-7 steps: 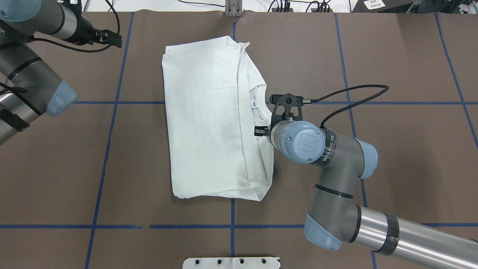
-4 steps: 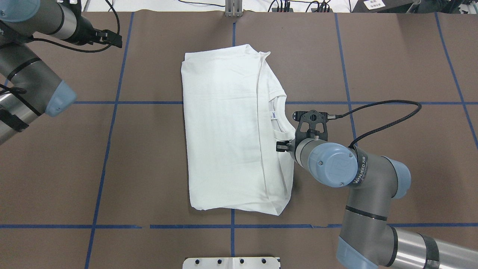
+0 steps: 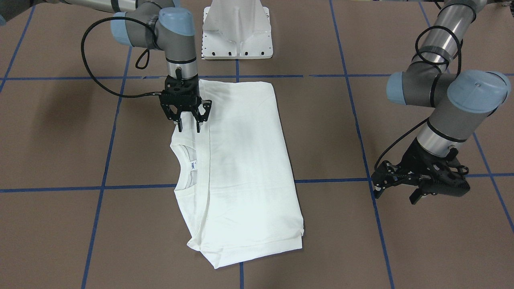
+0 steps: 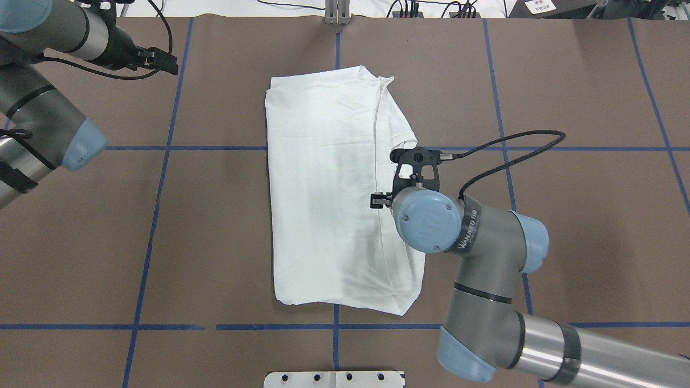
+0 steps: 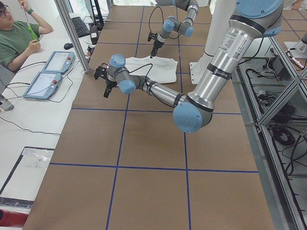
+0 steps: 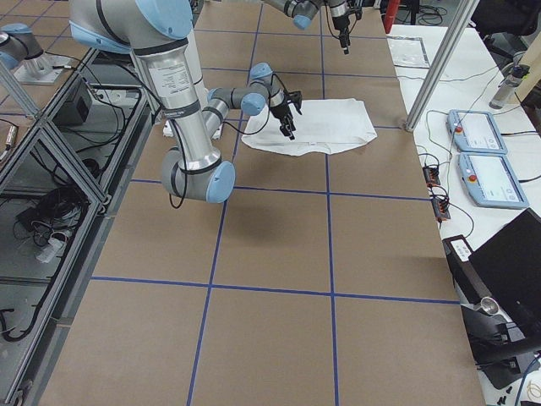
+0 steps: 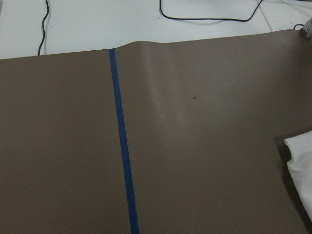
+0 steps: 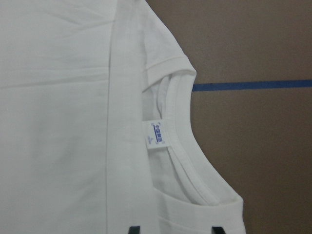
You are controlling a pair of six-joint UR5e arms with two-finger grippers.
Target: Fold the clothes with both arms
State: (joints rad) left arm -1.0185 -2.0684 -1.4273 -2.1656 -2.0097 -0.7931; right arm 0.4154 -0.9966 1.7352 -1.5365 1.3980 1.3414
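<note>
The white T-shirt point(image 3: 245, 160) lies folded lengthwise on the brown table, with its collar and neck label point(image 3: 193, 165) at the side edge toward my right arm. It also shows in the overhead view point(image 4: 323, 188) and the right wrist view point(image 8: 73, 122). My right gripper point(image 3: 188, 127) is open and points down, just above the shirt's edge beside the collar, holding nothing. Its two fingertips point(image 8: 134, 229) show apart at the bottom of the wrist view. My left gripper point(image 3: 395, 195) is open and empty, well above bare table far from the shirt. The black text is hidden.
The white pedestal base point(image 3: 237, 28) stands at the robot's side of the table. Blue tape lines point(image 4: 334, 326) cross the brown cover. Cables lie along the far table edge point(image 4: 409, 8). An operator point(image 5: 19, 38) and two tablets point(image 5: 50, 72) are beyond that edge.
The shirt slid to the right together with my right gripper, then stayed put. My right gripper has since moved back left over the shirt near the collar. The left arm has barely moved.
</note>
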